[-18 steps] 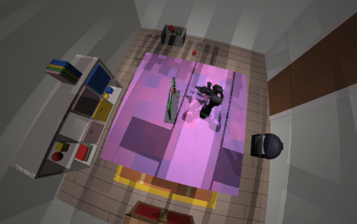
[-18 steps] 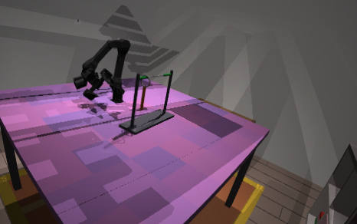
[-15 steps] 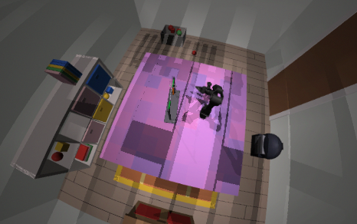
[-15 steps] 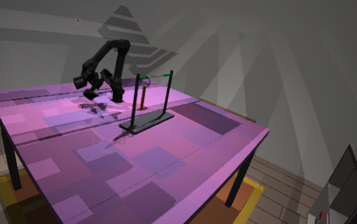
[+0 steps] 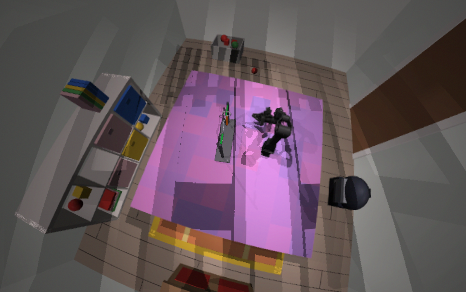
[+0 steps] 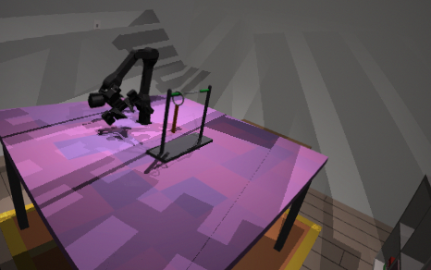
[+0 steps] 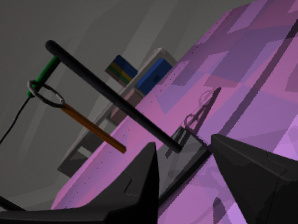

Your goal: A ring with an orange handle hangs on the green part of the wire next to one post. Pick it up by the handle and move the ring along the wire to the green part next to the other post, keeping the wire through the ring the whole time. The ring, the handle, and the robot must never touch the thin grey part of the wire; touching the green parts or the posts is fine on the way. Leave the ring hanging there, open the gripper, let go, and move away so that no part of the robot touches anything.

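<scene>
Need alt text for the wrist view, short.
Two dark fingers frame the foreground, apart, with nothing between them. Beyond, a ring with an orange handle hangs by a post over the purple table.

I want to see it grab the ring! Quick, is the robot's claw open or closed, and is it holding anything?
Gripper: partly open, holding nothing. The orange handle hangs ahead of it, untouched.

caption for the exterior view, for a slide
Arm's gripper hangs partly closed and empty left of the wire stand, ring with orange handle hanging by the near post.
</scene>
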Controlling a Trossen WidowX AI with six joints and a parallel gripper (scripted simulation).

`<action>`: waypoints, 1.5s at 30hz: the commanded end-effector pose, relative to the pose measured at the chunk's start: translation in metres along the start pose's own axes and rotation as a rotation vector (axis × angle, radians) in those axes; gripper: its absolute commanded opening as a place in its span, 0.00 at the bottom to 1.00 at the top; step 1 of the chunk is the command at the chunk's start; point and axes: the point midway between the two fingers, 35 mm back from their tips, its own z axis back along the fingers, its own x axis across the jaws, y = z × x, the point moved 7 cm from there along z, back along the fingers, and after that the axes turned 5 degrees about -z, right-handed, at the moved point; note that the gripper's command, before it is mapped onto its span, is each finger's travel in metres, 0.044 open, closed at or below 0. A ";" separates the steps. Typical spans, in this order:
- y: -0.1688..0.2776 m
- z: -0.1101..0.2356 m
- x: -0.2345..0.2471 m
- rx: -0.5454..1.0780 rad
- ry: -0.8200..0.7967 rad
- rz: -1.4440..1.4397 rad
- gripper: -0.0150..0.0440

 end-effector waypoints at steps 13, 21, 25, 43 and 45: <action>0.031 -0.046 -0.030 0.151 -0.033 0.273 0.53; 0.044 -0.070 -0.034 0.167 -0.045 0.447 0.53; 0.054 -0.075 -0.031 0.149 -0.050 0.498 0.53; 0.100 -0.072 0.018 0.085 -0.156 0.598 0.53; 0.100 -0.072 0.018 0.085 -0.156 0.598 0.53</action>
